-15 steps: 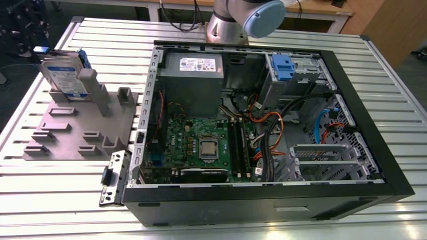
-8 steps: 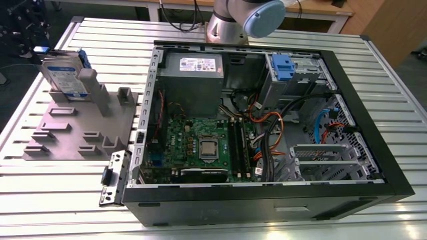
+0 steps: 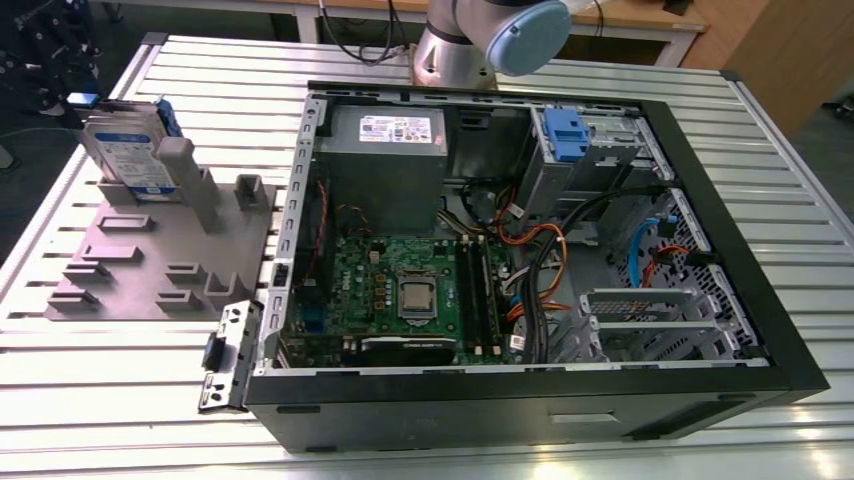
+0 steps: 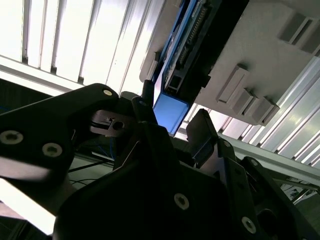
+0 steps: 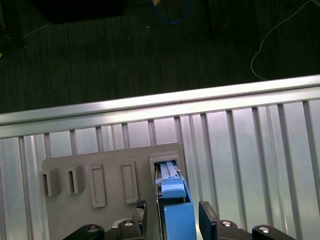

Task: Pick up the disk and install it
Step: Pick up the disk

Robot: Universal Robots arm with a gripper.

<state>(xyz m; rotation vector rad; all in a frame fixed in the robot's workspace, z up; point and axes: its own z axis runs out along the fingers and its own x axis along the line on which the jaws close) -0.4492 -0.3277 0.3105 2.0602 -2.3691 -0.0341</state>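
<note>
Pincer (image 5: 173,206) spread, fingers either side of the disk (image 5: 178,222), not closed on it.
Disk stands upright in the grey holder (image 3: 147,265) beside the open computer case (image 3: 534,388); pick-up and install both outstanding.

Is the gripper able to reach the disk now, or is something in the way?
Probably yes: in the first wrist view the open gripper has one finger on each side of the disk, with nothing between.
</note>
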